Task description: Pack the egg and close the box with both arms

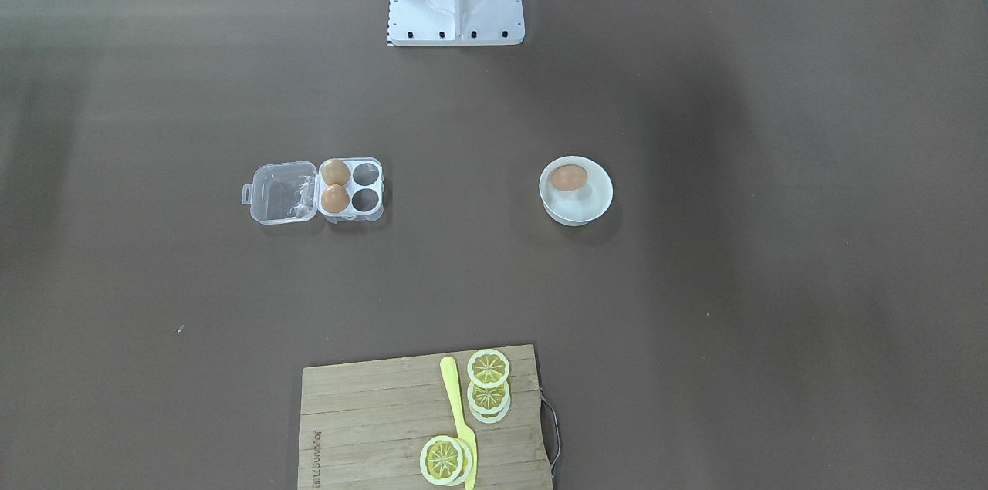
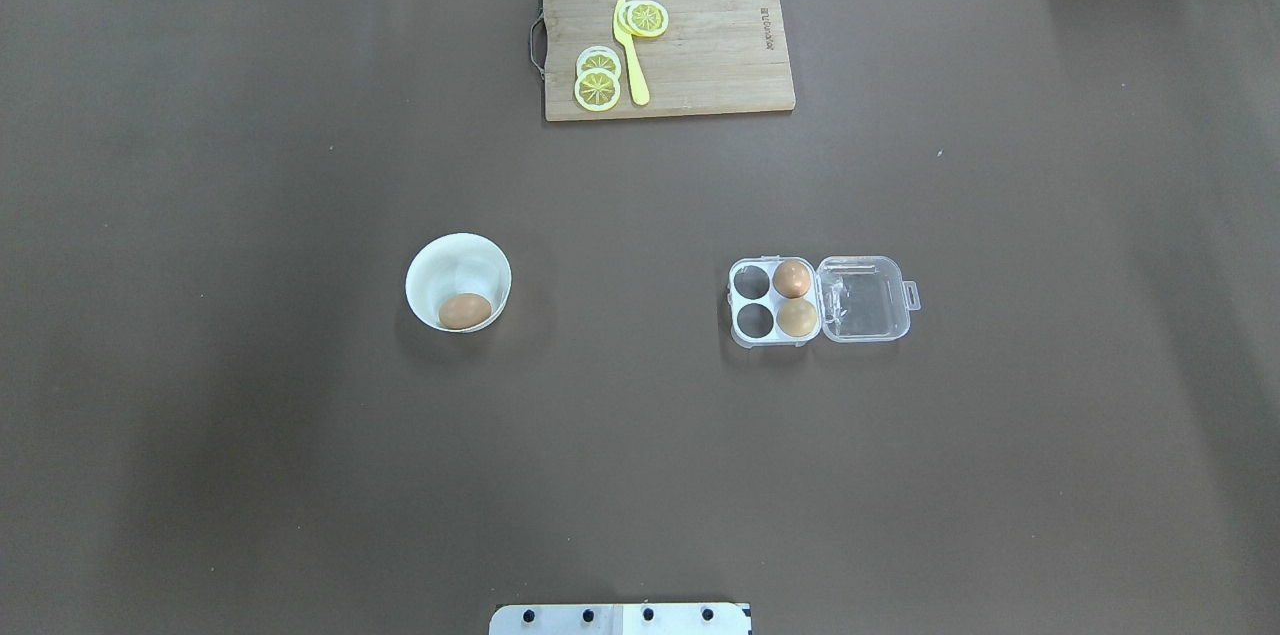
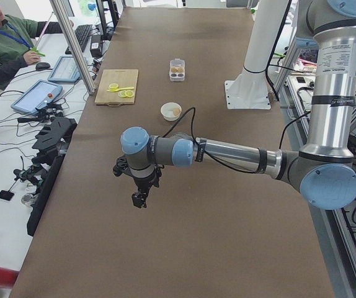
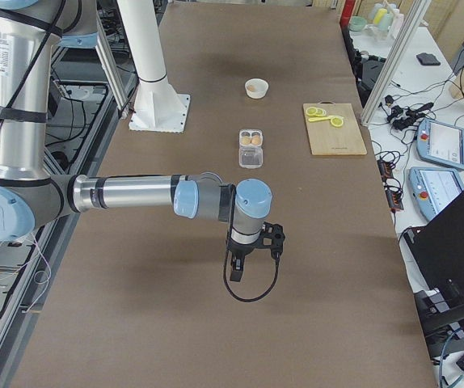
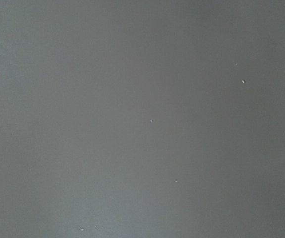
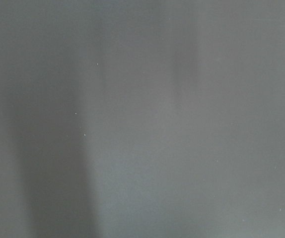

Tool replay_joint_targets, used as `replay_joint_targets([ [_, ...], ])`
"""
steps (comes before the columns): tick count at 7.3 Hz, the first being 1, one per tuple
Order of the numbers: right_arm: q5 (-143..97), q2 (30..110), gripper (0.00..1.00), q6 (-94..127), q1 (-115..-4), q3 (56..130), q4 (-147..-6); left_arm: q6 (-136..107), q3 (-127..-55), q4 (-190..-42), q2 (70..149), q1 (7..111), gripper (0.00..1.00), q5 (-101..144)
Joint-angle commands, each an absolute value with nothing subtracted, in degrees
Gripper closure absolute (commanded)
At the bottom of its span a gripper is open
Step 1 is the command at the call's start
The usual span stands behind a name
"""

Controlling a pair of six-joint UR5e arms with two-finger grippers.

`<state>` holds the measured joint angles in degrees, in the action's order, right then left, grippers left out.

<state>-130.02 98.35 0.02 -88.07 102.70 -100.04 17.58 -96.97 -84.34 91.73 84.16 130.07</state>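
Front-facing view: both grippers fall outside the frame. Your egg point(image 1: 569, 177) lies in the white bowl point(image 1: 599, 206), well apart from the open box point(image 1: 365, 200).

Overhead: the same layout.

Left side view: the left gripper point(image 3: 139, 200) hangs over bare table point(image 3: 227, 248), far from the egg. You cannot tell its opening.

Right side view: the right gripper point(image 4: 237, 272) likewise.

Wrist views: only table surface.
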Motion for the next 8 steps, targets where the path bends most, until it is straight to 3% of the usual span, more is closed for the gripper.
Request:
replay_joint_targets([
  [1, -130.08, 98.35, 0.00, 0.26, -88.07, 102.74, -100.02, 17.67, -97.12, -84.46, 92.90, 84.11, 0.02, 130.52],
  [5, -129.90, 97.65, 0.00, 0.53, -88.07, 102.83, -97.93, 17.84, -97.12, -84.46, 100.08, 83.94, 0.02, 133.51],
  [8, -129.73, 98.09, 0.00, 0.88, -88.07, 102.74, -87.38, 12.97, -92.76, -113.81, 104.30, 79.91, 0.02, 132.80],
])
